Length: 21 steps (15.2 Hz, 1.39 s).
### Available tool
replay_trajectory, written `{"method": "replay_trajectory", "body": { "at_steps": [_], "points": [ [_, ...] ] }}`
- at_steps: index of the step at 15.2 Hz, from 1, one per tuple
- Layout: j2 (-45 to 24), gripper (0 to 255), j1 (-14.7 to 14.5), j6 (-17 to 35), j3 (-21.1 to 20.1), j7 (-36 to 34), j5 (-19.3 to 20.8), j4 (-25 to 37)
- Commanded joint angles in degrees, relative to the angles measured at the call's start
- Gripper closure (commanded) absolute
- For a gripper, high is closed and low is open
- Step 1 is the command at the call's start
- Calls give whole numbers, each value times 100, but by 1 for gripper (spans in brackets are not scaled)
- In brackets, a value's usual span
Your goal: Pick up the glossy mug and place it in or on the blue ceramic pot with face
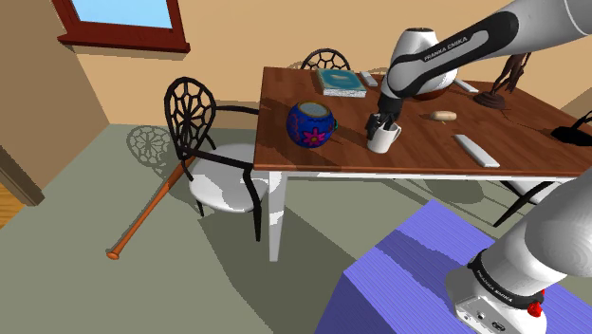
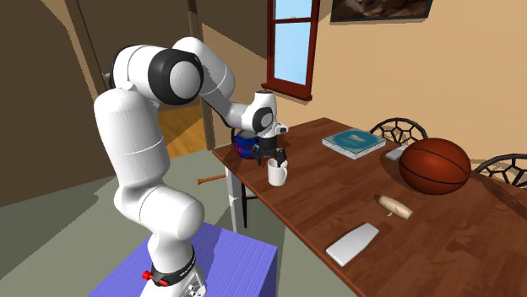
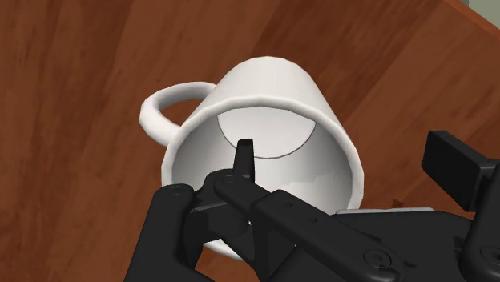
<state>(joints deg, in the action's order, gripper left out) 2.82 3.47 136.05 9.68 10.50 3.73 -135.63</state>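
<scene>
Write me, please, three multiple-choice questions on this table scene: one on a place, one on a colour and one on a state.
1. In the shoulder view, where is the mug relative to the pot?
A. To its right
B. To its left
C. Inside it

2. What colour is the mug?
A. Blue
B. Red
C. White

3. How is the mug placed?
A. Lying on its side
B. Upright on the table
C. Upside down on the floor

Answers:
1. A: the mug stands to the right of the pot, with bare tabletop between them.
2. C: the mug is plain white inside and out.
3. B: its base rests on the tabletop and its mouth opens upward.
</scene>
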Motion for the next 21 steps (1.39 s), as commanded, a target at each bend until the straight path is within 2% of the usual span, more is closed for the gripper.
{"method": "replay_trajectory", "body": {
  "at_steps": [1, 5, 6, 15, 21],
  "points": [
    [-7, 0, 0, 14, 1, 1, -1, -6],
    [-7, 0, 0, 13, 1, 1, -1, -5],
    [-7, 255, 0, 13, 1, 1, -1, -5],
    [-7, 255, 0, 14, 0, 1, -1, -6],
    [275, 255, -2, -465, -12, -14, 33, 194]
  ]
}}
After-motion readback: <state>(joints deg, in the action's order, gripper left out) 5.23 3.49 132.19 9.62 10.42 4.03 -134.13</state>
